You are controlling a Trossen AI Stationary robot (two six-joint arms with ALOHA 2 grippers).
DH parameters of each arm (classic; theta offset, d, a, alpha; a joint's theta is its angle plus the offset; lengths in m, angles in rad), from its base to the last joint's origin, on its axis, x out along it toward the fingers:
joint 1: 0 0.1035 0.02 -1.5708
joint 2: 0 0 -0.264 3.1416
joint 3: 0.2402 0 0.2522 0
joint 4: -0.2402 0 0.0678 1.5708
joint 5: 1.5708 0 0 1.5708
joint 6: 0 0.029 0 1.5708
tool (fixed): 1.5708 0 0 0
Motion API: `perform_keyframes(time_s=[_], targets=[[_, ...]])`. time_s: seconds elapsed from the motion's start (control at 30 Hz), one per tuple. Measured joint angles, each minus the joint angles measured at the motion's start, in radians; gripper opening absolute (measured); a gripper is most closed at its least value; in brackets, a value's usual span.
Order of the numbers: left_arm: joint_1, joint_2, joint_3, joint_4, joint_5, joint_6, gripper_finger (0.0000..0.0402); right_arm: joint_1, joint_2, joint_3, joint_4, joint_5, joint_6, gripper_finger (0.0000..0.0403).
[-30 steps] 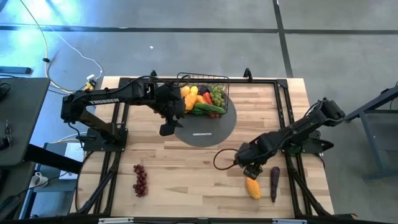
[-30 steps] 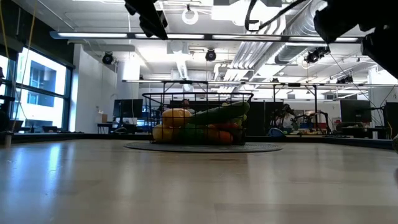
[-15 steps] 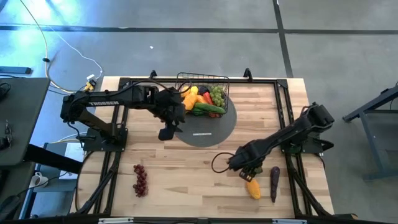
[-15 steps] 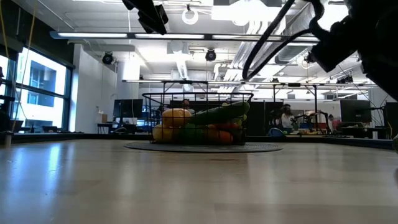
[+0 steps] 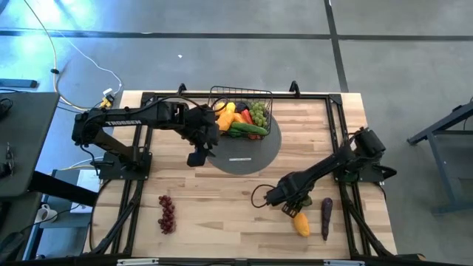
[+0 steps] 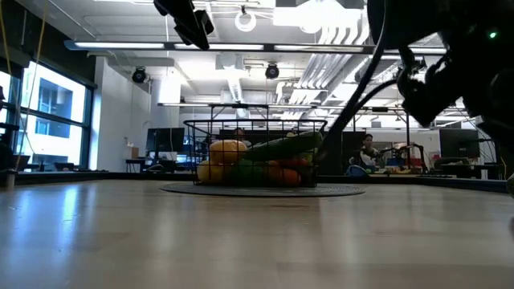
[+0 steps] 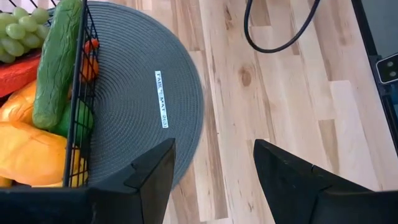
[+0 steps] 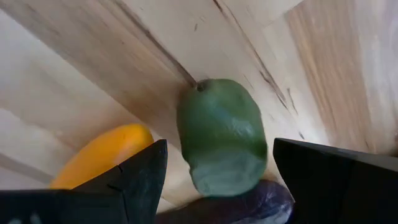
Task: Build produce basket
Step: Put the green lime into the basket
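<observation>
Right gripper (image 5: 290, 207) lower, nearer mango (image 5: 301, 222)

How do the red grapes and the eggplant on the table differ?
The red grapes are a cluster of many small dark red balls; the eggplant is one long, slim purple piece. The grapes lie alone at the near left of the table; the eggplant lies near right, beside the orange mango, close to the right hand. Both lie outside the basket.
</observation>
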Motion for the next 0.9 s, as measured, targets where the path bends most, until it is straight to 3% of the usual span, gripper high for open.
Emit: perform_keyframes(time_s=[0.27,0.63,0.9], targets=[[0.000,0.000,0.000,-0.001,0.000,-0.002,0.0209,-0.015,0.039,0.000,-0.003,0.021,-0.002,0.0260],[0.000,0.000,0.000,-0.022,0.004,-0.025,0.0209,-0.052,0.033,0.000,-0.012,0.032,-0.025,0.0119],[0.002,0.000,0.000,-0.109,0.004,0.022,0.0209,-0.122,-0.056,0.000,0.024,0.072,-0.046,0.0118]])
